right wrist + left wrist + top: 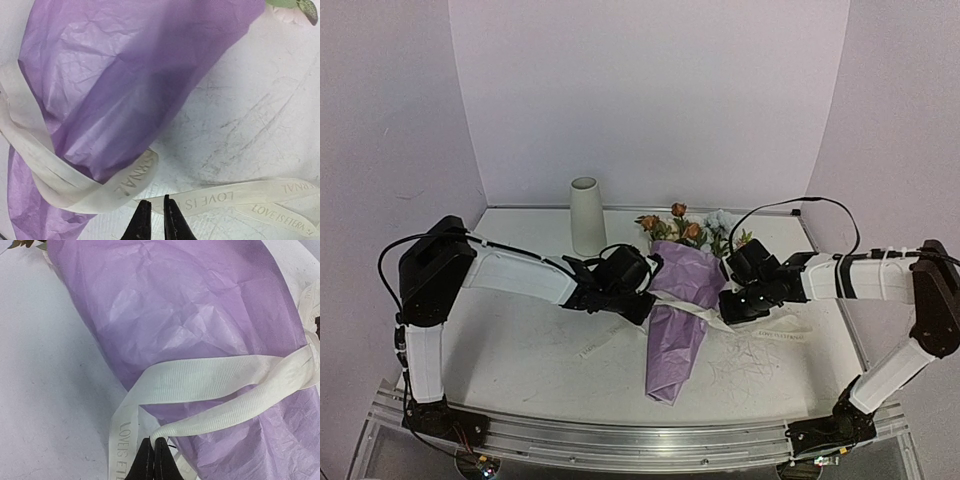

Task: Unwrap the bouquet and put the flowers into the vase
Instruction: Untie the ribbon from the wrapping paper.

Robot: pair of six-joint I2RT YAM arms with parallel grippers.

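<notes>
top external view: the bouquet point(678, 300) is lying mid-table point(520, 350), its paper point(672, 345) tip pointing toward the near edge and the flowers point(685, 228) pointing toward the back wall point(650, 100). the vase point(586, 215) is standing upright near the back edge, just left of the blooms and apart from them. the left gripper point(645, 303) is closing in on the paper's left edge and the right gripper point(726, 310) on its right edge, crowding both flanks. bare table is stretching out toward the near left and near right corners.

left wrist view: the fingers point(146, 460) are meeting tightly, pinching the folded point of the cream ribbon point(210, 380) beside the paper's lower edge. bare table is spreading to the left.

right wrist view: the fingers point(142, 220) are standing a thin slit apart at the edge of a loose printed ribbon tail lying on the table. i cannot tell whether they are gripping it. scuffed table is lying open to the right of the paper.
</notes>
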